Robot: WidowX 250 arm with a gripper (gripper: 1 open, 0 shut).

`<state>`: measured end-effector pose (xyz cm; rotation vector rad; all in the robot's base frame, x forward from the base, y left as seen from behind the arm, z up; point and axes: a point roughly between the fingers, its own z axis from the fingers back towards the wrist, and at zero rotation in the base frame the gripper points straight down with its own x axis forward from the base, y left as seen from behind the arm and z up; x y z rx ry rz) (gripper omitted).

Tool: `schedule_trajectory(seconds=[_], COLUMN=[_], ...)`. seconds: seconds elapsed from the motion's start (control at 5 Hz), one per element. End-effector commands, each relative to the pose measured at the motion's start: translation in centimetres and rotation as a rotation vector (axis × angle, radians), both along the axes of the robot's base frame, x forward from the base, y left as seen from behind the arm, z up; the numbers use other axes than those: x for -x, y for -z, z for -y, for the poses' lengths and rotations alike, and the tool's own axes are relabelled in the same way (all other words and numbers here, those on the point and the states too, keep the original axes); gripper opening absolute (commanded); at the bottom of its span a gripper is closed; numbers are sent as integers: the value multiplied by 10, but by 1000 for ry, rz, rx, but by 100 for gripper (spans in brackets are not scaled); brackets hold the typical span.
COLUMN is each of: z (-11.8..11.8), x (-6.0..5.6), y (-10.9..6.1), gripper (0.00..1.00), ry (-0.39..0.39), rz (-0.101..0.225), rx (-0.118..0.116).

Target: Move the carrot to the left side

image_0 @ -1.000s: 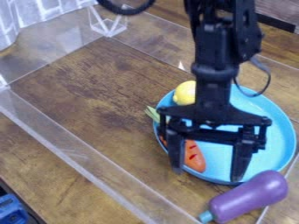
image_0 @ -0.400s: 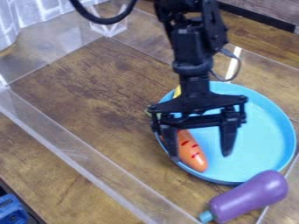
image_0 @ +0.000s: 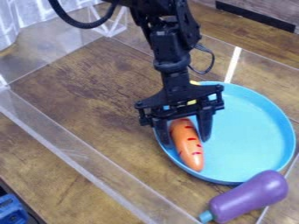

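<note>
The orange carrot lies in the blue plate near its left rim, with its leafy end pointing away from me. My gripper comes straight down over that upper end. One of its black fingers stands on the carrot's left and the other on its right. The fingers are apart and look open, wider than the carrot. I cannot tell whether they touch it.
A purple eggplant lies on the wooden table just off the plate's front right edge. A clear plastic wall runs along the left and front of the table. A black cable loops at the back.
The arm has swung left across the plate and come down, so the fingers now straddle the carrot's top end. The carrot has stayed roughly where it was.
</note>
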<state>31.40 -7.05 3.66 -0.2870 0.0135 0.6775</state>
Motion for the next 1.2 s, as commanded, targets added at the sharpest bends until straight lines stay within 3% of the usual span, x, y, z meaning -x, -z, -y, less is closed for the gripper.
schedule_trajectory(seconds=[0.0,0.8,1.0], z=[-9,-25,-27], x=[-6,-8,-1], y=[-6,-12,-6], gripper=[0,0,0], ry=[-45,-125,-149], rz=[37,81,94], rx=[-27,-119,-146])
